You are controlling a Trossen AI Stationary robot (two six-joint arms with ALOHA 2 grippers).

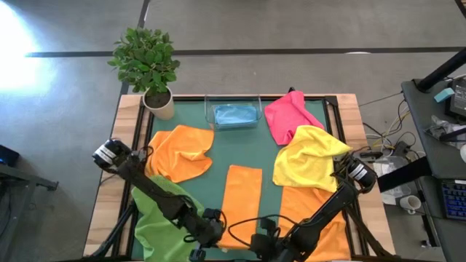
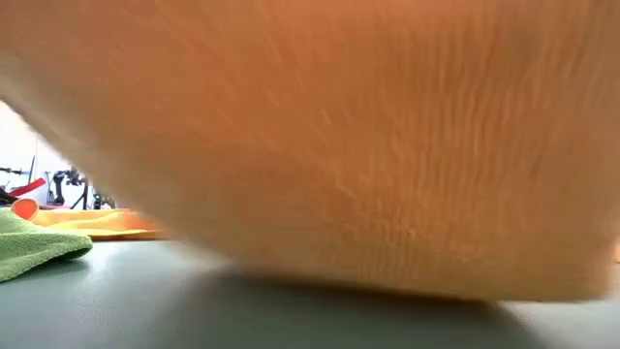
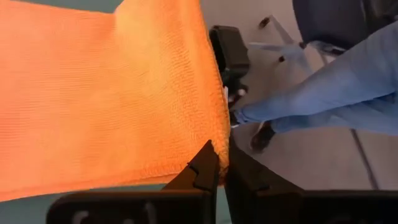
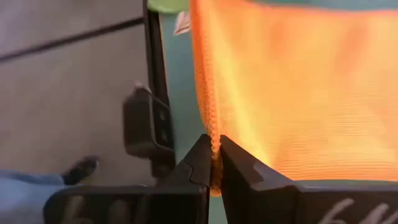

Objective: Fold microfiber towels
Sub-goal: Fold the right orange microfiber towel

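A long orange towel, folded into a strip, lies in the middle of the green mat and runs from far to near. My left gripper is shut on its near left corner. My right gripper is shut on its near right corner. The same towel fills the low view. Around it lie a second orange towel, a green one, a yellow one, a pink one and a third orange one under my right arm. A light blue towel sits in the clear tray. My left gripper pinches the orange towel's edge at its near corner between its two fingers. The cloth spreads away from the fingers toward the far side, fairly flat. One layer or several, I cannot tell. My right gripper pinches the towel's edge at the other near corner between its two fingers. The edge stands as a thin upright ridge running away from the fingertips. The rest of the cloth spreads flat toward the far side.
A clear tray stands at the far middle and a potted plant at the far left corner. A person's leg in jeans and a shoe show beyond the table's near edge. Bare green mat lies beyond the strip.
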